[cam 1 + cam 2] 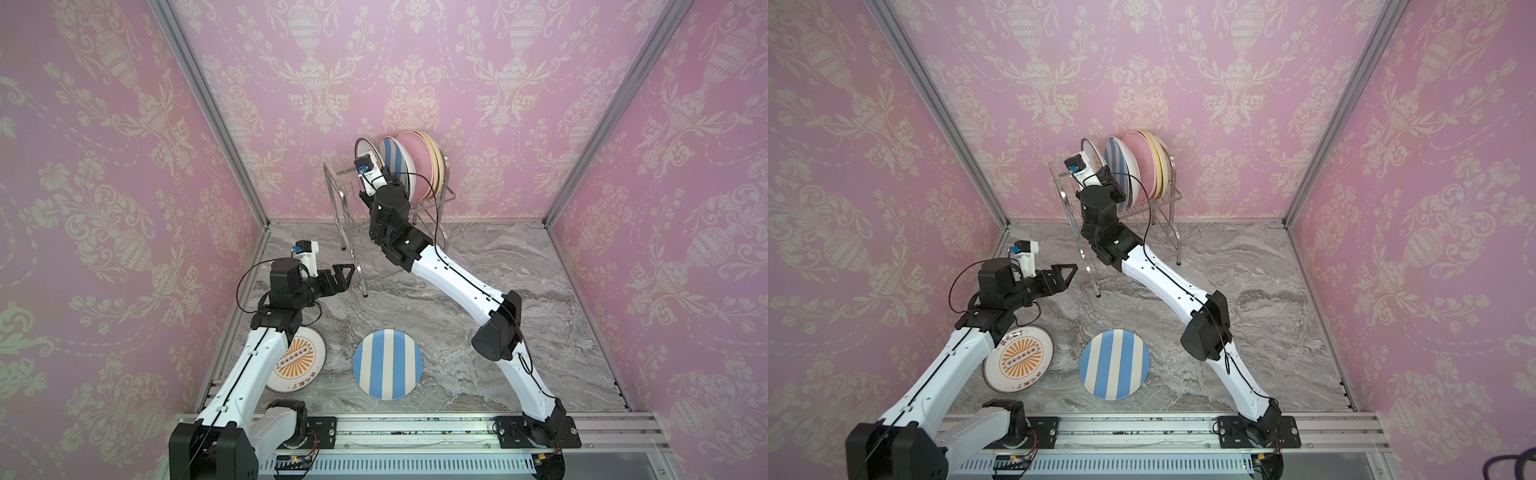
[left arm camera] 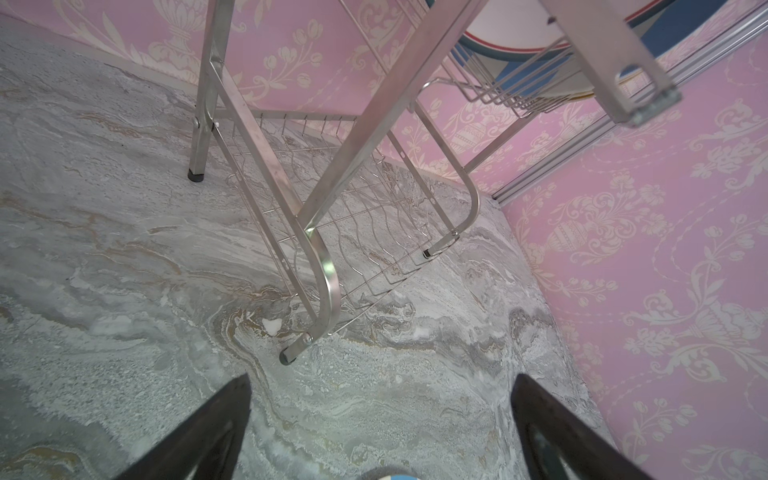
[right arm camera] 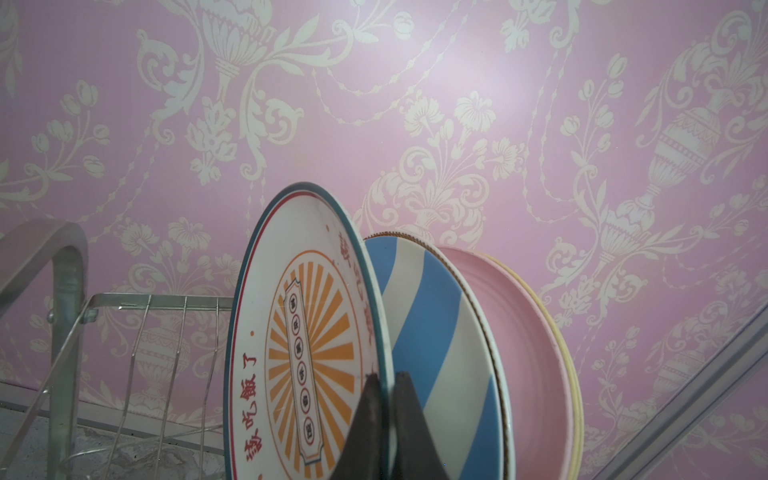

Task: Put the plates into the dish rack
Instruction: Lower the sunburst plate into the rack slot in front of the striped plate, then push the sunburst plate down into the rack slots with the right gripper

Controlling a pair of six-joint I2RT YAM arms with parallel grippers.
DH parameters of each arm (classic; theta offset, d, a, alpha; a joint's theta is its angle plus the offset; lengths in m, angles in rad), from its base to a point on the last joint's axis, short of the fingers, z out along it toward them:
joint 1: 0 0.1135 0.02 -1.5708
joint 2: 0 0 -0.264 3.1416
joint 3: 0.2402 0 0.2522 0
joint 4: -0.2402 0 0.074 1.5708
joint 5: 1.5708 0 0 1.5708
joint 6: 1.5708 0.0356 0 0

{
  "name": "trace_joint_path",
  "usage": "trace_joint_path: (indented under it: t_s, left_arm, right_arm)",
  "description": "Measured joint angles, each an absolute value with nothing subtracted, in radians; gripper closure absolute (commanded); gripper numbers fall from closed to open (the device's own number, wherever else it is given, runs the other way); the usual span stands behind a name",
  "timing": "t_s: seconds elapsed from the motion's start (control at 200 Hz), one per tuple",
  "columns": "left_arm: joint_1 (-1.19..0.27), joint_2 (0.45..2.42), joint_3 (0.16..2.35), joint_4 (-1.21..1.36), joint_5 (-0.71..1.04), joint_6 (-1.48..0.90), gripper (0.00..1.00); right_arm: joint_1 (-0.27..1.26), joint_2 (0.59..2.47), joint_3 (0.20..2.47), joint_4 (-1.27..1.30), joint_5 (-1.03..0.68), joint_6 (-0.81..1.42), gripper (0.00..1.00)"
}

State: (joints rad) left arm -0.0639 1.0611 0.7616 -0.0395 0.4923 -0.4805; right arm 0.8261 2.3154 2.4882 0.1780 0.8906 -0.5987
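Now right gripper [image 3: 386,376] pinches sunburst plate [image 3: 299,332] rim; left gripper [image 2: 382,378] stands wide.

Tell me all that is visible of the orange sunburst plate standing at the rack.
The sunburst plate is round, glossy white, with orange rays, red characters and a teal-and-red rim. It stands on edge over the dish rack, beside the racked striped plate. The right tool is shut on its rim.
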Motion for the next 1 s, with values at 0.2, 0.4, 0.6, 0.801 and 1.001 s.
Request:
trace_joint_path:
  t_s: [0.2,0.4,0.6,0.801,1.001]
  left_arm:
    - [-0.064,1.061,0.762,-0.039,0.492,-0.480,0.01]
    - [-0.064,1.061,0.762,-0.041,0.492,-0.480,0.01]
    - [-0.064,1.061,0.762,-0.042,0.492,-0.480,0.01]
    - [-0.064,1.061,0.762,-0.042,0.492,-0.480,0.01]
    - [-0.064,1.059,0.759,-0.043,0.492,-0.480,0.01]
  right_arm:
    - [0.825,2.315,2.488,0.178,0.890,-0.599,1.00]
    - [0.824,2.316,2.496,0.221,0.892,-0.621,1.00]
    - [0.811,2.321,2.562,0.250,0.895,-0.635,1.00]
    - [0.799,2.322,2.571,0.279,0.888,-0.648,1.00]
    - [0.798,2.338,2.571,0.280,0.886,-0.647,1.00]
